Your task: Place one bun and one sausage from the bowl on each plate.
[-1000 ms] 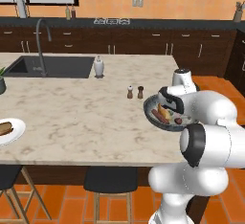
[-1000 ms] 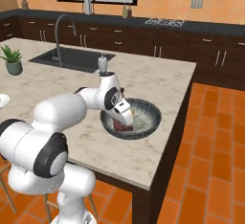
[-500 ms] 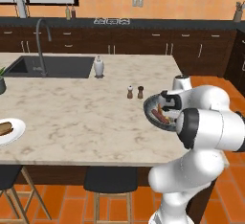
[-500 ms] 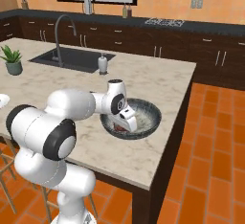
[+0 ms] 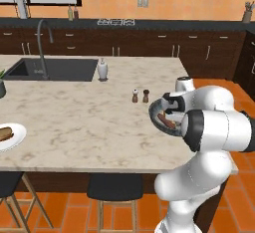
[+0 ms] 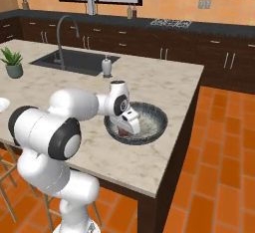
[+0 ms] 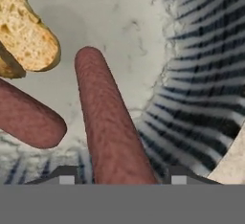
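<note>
My gripper (image 7: 118,177) is down inside the bowl (image 6: 155,115), which stands on the counter (image 5: 84,122) near its right edge; the sausage (image 7: 107,122) lies between my two fingertips (image 7: 66,174), one on each side of it; the jaws stand half wide, and I cannot tell if they already press on it or are only around it. In the hand view the long axis of this sausage runs from my fingers straight away toward the middle of the bowl, with its round far end pointing up in that view. A second sausage (image 7: 26,117) lies just beside it on the left, at an angle to the first one; a bun (image 7: 24,36) lies beyond that one, its cut side showing. The bowl has a pale floor and a dark ribbed wall. At the left edge of the counter stands a white plate (image 5: 15,140) with something brown (image 5: 5,133) on it; I cannot tell what it is.
</note>
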